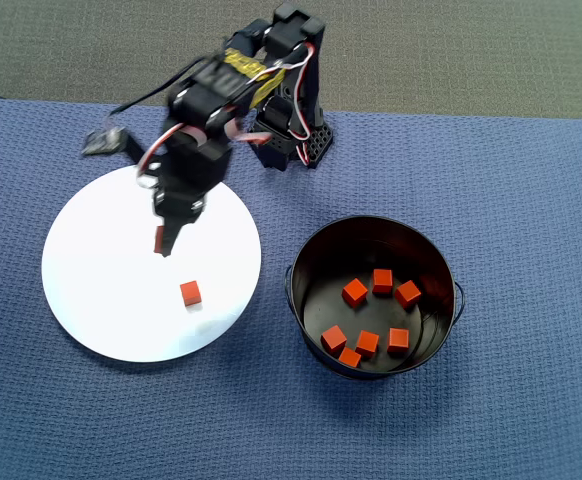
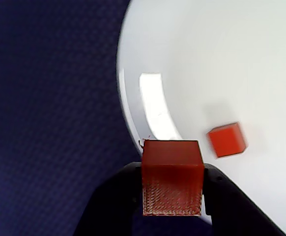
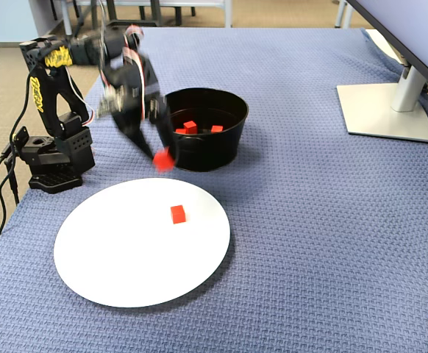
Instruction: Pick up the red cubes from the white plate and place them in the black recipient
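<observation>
Red-orange and matte, one cube [image 2: 172,177] sits pinched between our fingers [image 2: 172,209], raised above the white plate [image 1: 91,290] on the blue-clothed desk [image 1: 531,200]. A second cube [image 1: 190,293] lies alone on the plate; seven cubes [image 1: 371,315] rest in the black pot [image 1: 311,250]. We judge this the carry step: next, swing over the pot's rim and release.

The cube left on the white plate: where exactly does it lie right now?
In the overhead view the loose cube lies on the white plate, right of its centre and towards the black pot, just below the gripper, which holds another cube.
</observation>
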Available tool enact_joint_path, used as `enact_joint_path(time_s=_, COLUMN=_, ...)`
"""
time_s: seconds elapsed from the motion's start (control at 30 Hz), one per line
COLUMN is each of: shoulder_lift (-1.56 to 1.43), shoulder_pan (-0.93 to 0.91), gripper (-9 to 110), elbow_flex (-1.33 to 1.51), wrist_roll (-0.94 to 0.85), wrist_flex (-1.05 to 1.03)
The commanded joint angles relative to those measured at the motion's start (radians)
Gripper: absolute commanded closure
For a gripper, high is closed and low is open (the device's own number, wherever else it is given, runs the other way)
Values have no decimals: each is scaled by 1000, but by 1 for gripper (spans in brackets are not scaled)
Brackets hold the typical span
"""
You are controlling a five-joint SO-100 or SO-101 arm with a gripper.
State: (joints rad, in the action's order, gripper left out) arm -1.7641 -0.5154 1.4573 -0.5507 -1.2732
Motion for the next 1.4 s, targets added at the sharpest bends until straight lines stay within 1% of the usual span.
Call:
enact_joint_path(time_s=0.0, shoulder_lift=-160, shoulder_pan=213, gripper=102, elbow_flex=-17, wrist_roll=186, wrist_flex=6)
enact_joint_path(time_s=0.07, shoulder_lift=-164, shoulder_pan=354, gripper=102, elbow_flex=-11, wrist_roll=276, wrist_flex=31)
enact_joint_path(time_s=0.2, shoulder_lift=-135, shoulder_pan=621, gripper=102, elbow_flex=25, wrist_roll=394, wrist_flex=60)
enact_joint_path(time_s=0.33, shoulder_lift=-81, shoulder_pan=804, gripper=102, elbow_flex=60, wrist_roll=486, wrist_flex=97)
enact_joint_path(time_s=0.4, shoulder_lift=-57, shoulder_pan=881, gripper=102, elbow_flex=69, wrist_roll=485, wrist_flex=101)
enact_joint_path(time_s=0.43, shoulder_lift=-49, shoulder_pan=913, gripper=99, elbow_flex=77, wrist_roll=463, wrist_flex=100)
enact_joint_path(time_s=0.47, shoulder_lift=-46, shoulder_pan=928, gripper=90, elbow_flex=84, wrist_roll=428, wrist_flex=89)
enact_joint_path(time_s=0.5, shoulder_lift=-41, shoulder_pan=933, gripper=71, elbow_flex=86, wrist_roll=368, wrist_flex=69)
enact_joint_path(time_s=0.53, shoulder_lift=-44, shoulder_pan=914, gripper=63, elbow_flex=86, wrist_roll=308, wrist_flex=52)
enact_joint_path(time_s=0.57, shoulder_lift=-55, shoulder_pan=873, gripper=62, elbow_flex=89, wrist_roll=253, wrist_flex=46)
enact_joint_path(time_s=0.63, shoulder_lift=-66, shoulder_pan=736, gripper=67, elbow_flex=77, wrist_roll=202, wrist_flex=57)
enact_joint_path(time_s=0.67, shoulder_lift=-60, shoulder_pan=666, gripper=67, elbow_flex=60, wrist_roll=158, wrist_flex=54)
enact_joint_path(time_s=0.83, shoulder_lift=3, shoulder_pan=353, gripper=71, elbow_flex=11, wrist_roll=-126, wrist_flex=35)
enact_joint_path(time_s=0.93, shoulder_lift=48, shoulder_pan=206, gripper=72, elbow_flex=18, wrist_roll=-302, wrist_flex=48)
enact_joint_path(time_s=1.07, shoulder_lift=126, shoulder_pan=67, gripper=74, elbow_flex=23, wrist_roll=-454, wrist_flex=95)
enact_joint_path(time_s=1.17, shoulder_lift=179, shoulder_pan=-8, gripper=74, elbow_flex=28, wrist_roll=-543, wrist_flex=112)
enact_joint_path(time_s=1.27, shoulder_lift=233, shoulder_pan=-63, gripper=75, elbow_flex=64, wrist_roll=-555, wrist_flex=206)
enact_joint_path(time_s=1.37, shoulder_lift=290, shoulder_pan=-95, gripper=76, elbow_flex=94, wrist_roll=-525, wrist_flex=279)
